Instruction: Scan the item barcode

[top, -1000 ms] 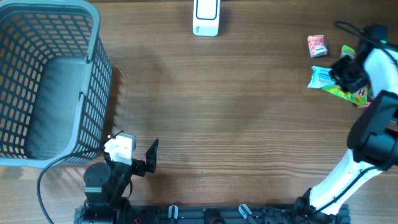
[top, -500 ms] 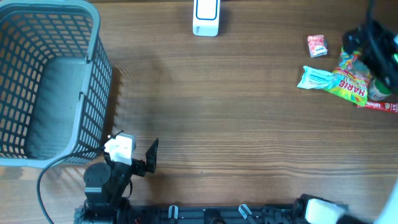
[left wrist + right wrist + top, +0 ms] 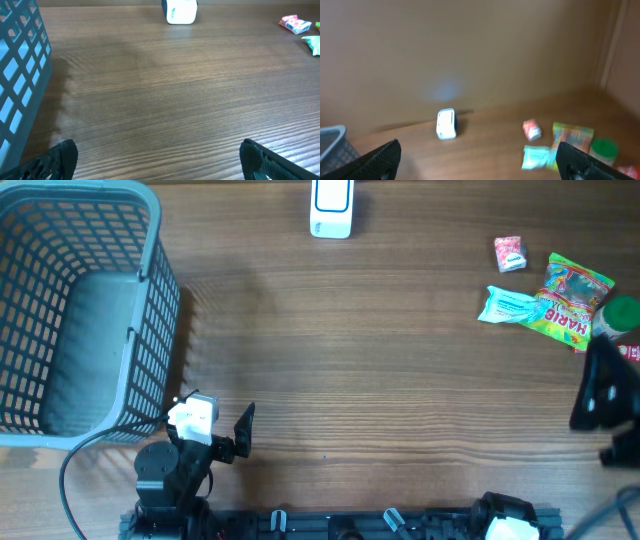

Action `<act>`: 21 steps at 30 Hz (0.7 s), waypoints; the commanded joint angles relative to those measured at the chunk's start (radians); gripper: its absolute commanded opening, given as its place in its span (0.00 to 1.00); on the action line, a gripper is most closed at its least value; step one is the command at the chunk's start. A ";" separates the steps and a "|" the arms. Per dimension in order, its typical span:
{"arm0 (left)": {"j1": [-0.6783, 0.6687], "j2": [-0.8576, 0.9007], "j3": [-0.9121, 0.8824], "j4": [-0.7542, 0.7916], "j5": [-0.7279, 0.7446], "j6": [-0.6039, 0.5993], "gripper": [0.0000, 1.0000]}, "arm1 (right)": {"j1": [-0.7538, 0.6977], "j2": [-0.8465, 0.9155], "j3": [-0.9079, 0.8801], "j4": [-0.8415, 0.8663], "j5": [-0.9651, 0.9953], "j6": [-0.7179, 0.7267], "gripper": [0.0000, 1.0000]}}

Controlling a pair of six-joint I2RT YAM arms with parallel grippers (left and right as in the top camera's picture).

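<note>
**Snacks lie loose on the right, both grippers empty**

The things you could scan sit in a cluster on the far right of the table (image 3: 400, 380). A gummy bag (image 3: 570, 300) lies flat and slanted, with a pale green packet (image 3: 512, 305) touching its left edge. A green-lidded tub (image 3: 620, 317) stands just beside the bag's right edge. A red wrapper (image 3: 632, 352) shows at the picture's edge on the tub's near side, mostly cut off. A small red packet (image 3: 510, 253) lies apart from them, farther back and to the left.

The scanner (image 3: 331, 208), a white upright unit, stands at the far edge near the middle, well apart from the snacks.

Your right gripper (image 3: 480, 160) has its fingers spread wide with nothing between them. From above, that arm is a dark blur at the right edge, on the near side of the snacks. Its camera is blurred and tilted up, taking in the wall, the scanner and the snacks.

Your left gripper (image 3: 159, 159) is spread wide too and holds nothing. It sits low at the near left, beside the near corner of the grey basket (image 3: 150, 240), which fills the table's left end.
</note>
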 commanded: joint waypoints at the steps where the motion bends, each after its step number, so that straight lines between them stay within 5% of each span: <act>1: 0.006 -0.004 -0.006 0.001 -0.010 0.008 1.00 | 0.056 -0.161 -0.157 0.163 -0.056 -0.203 1.00; 5: 0.006 -0.004 -0.006 0.002 -0.010 0.008 1.00 | 0.125 -0.431 -0.557 0.507 -0.095 -0.251 1.00; 14: 0.006 -0.004 -0.006 0.001 -0.010 0.008 1.00 | 0.153 -0.747 -1.254 1.072 -0.094 -0.171 1.00; 21: 0.006 -0.004 -0.006 0.001 -0.010 0.008 1.00 | 0.195 -0.805 -1.517 1.153 0.024 -0.132 1.00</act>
